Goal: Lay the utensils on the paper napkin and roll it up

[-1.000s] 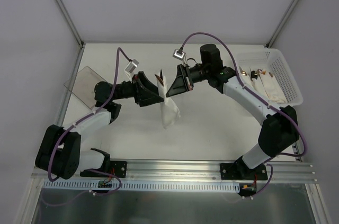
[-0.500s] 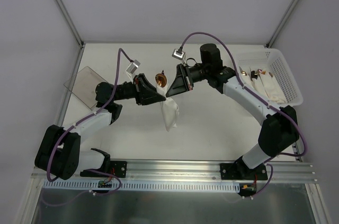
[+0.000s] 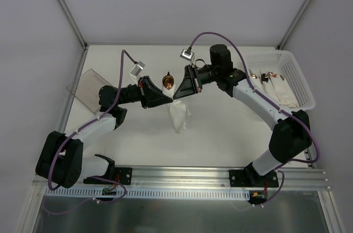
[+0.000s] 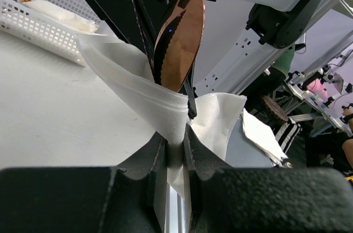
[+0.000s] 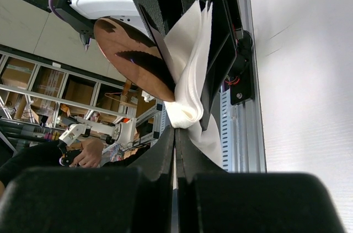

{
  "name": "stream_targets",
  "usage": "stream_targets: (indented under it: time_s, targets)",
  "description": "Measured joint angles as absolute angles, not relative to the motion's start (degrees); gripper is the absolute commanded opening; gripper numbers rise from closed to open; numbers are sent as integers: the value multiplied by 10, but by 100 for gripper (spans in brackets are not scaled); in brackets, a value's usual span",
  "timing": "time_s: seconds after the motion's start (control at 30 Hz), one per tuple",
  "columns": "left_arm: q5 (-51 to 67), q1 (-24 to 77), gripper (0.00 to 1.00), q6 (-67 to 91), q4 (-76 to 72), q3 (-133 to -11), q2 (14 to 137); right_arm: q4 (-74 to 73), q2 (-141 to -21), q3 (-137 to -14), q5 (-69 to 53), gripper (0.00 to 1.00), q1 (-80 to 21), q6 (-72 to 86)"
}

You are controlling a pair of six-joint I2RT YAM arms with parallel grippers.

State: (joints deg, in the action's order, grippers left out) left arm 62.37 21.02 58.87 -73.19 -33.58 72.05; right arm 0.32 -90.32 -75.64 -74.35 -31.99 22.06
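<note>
1. One metal spoon (image 3: 168, 82) pokes from the paper napkin (image 3: 178, 116), bundled in mid-air above the bench (image 3: 231, 134).
2. Left tool (image 3: 165, 102) and right tool (image 3: 176, 95) each pinch a napkin fold (pressed tight).
3. Risk: pulling apart could tear the paper, dropping the spoon.

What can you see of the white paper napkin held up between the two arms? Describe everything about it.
The thin white paper napkin is a soft, creased sheet gathered into a loose bundle. Fingers of the left gripper and the right gripper pinch it from opposite sides. Its layered folds wrap the lower part of a copper-coloured metal spoon, whose bowl sticks out above. The crumpled lower end hangs below the fingers; it does not touch the table.
</note>
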Motion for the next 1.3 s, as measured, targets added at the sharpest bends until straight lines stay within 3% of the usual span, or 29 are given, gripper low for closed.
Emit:
stream_targets:
  time_s: [0.3, 0.4, 0.5, 0.77, 1.0, 1.1, 1.13, 1.23, 1.3]
  targets:
    - [609, 209, 35, 581, -721, -337, 706, 11, -903, -756, -754, 0, -312, 221]
    - [609, 209, 36, 582, -721, -342, 704, 12, -903, -756, -756, 0, -309, 221]
    - [609, 209, 32, 583, -721, -345, 704, 12, -902, -756, -758, 0, -309, 221]
    - [609, 209, 2, 592, -715, -352, 705, 15, -897, -756, -770, 0, -309, 223]
    - [605, 201, 0, 593, -714, -352, 705, 18, -896, -756, -767, 0, -309, 222]
    - [597, 194, 0, 592, -711, -352, 705, 22, -896, -756, -757, 19, -303, 220]
    - [594, 190, 0, 591, -711, -352, 704, 21, -896, -756, -757, 32, -299, 222]
    - [570, 175, 0, 575, -710, -352, 685, 16, -896, -756, -743, 53, -270, 224]
    - [543, 168, 0, 554, -711, -350, 660, 15, -896, -756, -733, 59, -248, 224]
